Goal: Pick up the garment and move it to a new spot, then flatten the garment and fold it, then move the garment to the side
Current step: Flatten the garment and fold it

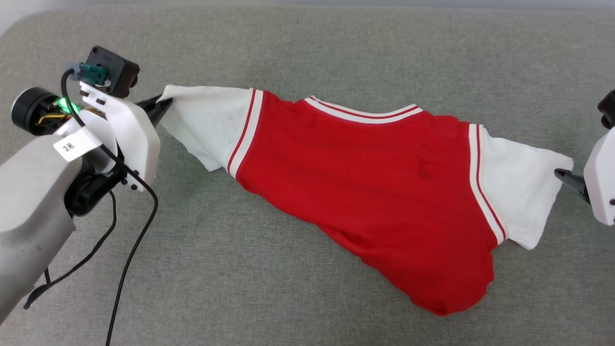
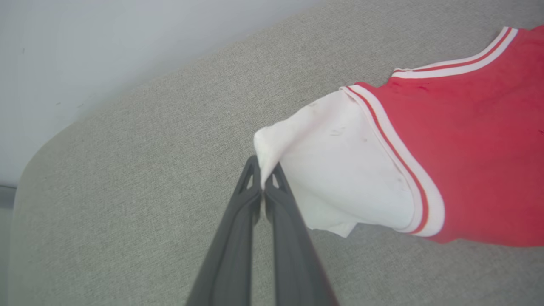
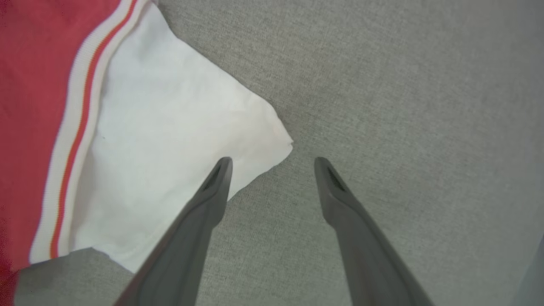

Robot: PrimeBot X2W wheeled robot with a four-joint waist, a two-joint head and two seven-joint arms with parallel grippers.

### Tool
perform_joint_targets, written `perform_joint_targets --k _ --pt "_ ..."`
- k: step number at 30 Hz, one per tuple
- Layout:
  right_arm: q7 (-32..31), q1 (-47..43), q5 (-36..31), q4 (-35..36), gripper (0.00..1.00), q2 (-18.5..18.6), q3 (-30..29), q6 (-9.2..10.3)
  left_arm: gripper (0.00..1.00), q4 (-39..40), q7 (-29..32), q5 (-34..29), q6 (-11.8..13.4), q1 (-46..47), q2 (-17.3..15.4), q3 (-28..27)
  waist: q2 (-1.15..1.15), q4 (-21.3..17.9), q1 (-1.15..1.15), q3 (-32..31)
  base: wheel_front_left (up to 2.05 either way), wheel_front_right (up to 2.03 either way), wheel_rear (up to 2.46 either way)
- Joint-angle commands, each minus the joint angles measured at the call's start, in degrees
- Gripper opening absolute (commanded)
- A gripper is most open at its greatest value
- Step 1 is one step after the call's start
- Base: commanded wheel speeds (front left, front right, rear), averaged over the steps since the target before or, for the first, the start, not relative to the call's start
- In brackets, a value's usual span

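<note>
Garment [image 1: 365, 182] lies on grey cloth surface [image 1: 288, 48]; wall [image 2: 85, 51] perhaps beyond.

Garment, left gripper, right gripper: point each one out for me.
garment [image 1: 365, 173], head view, on its red body.
left gripper [image 2: 265, 165], left wrist view, between fingertips shut on the garment.
right gripper [image 3: 273, 160], right wrist view, midway between its open fingertips.
</note>
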State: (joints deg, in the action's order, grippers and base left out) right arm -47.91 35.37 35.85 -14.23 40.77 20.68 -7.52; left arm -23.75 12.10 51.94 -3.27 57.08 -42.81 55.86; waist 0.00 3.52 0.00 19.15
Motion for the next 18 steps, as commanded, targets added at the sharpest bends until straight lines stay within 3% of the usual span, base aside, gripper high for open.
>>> perform_joint_targets --k 1,8,15,16,17,18 --pt "-0.6 1.6 0.0 -1.3 1.0 -0.6 0.3 0.06 0.0 0.4 -0.4 -0.4 0.3 0.8 0.1 0.0 0.0 0.7 0.0 1.1 0.0 0.0 0.0" --pt "-1.0 4.1 0.5 -9.0 1.0 -4.0 2.2 0.05 0.0 1.5 -1.0 -1.4 0.4 2.2 0.8 0.0 0.0 2.1 0.0 3.6 0.0 0.0 0.0" --pt "-0.7 0.8 1.6 -14.9 1.0 -6.4 8.5 -0.04 0.0 1.2 -1.8 -1.3 0.3 2.3 0.8 0.0 0.0 2.1 0.0 4.2 0.0 0.0 0.0" --pt "-0.1 0.9 2.2 -15.2 0.29 -6.6 8.9 -0.05 0.0 1.1 -1.8 -1.2 0.3 2.2 0.8 0.1 0.0 2.0 0.0 4.1 0.0 0.0 0.0" --pt "0.6 1.1 2.8 -15.5 0.0 -6.7 9.2 -0.05 0.0 0.9 -1.9 -1.1 0.2 2.0 0.8 0.1 0.0 1.9 0.0 4.0 0.0 0.0 0.0" --pt "1.4 1.4 3.1 -15.6 0.0 -6.5 9.4 -0.04 0.0 0.8 -2.1 -1.2 0.1 1.9 0.8 0.2 0.0 1.8 0.0 3.7 0.0 0.0 0.0"
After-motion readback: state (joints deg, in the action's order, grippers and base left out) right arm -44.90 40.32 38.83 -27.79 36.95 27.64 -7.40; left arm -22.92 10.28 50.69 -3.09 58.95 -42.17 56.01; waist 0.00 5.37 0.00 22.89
